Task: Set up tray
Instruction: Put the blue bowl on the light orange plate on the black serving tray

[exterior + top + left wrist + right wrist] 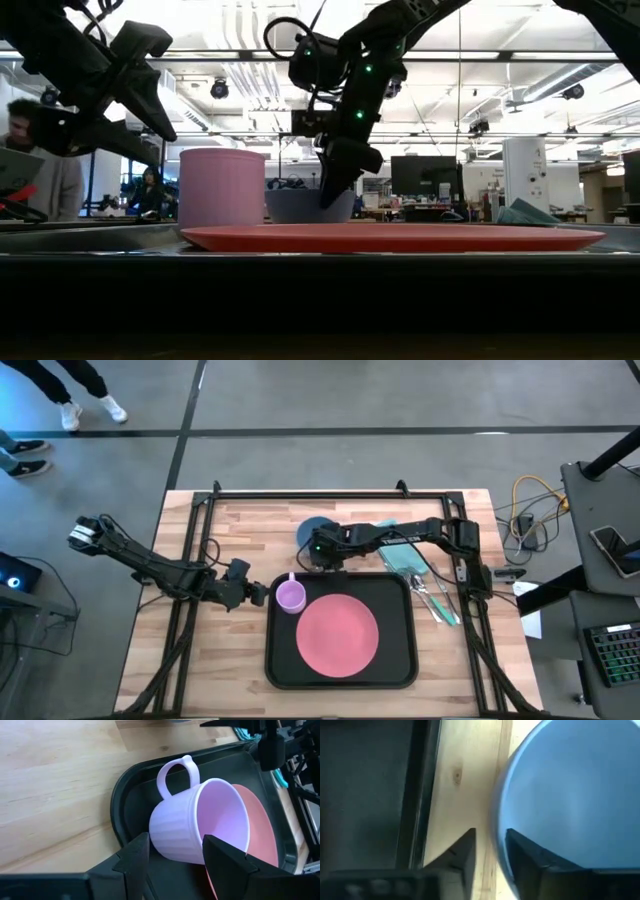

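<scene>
Tray (275, 660) sits on the desk (230, 690) front, already carrying plate (337, 634) and mug (290, 596); right gripper (490, 852) fingers pinch the blue bowl (570, 795) rim, presumably next aboard; left gripper (172, 857) fingers spread, beside the mug.

Right pincer (322, 552) lowered, fingers straddling a rim, left pincer (262, 594) partly open, hovering

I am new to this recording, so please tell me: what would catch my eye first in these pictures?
The round pink plate fills the middle of the black tray at the table's near centre. A lilac cup stands in the tray's far left corner, with the left gripper open just outside it. Beyond the tray, the right gripper has its fingers on either side of the rim of a blue bowl.
</scene>
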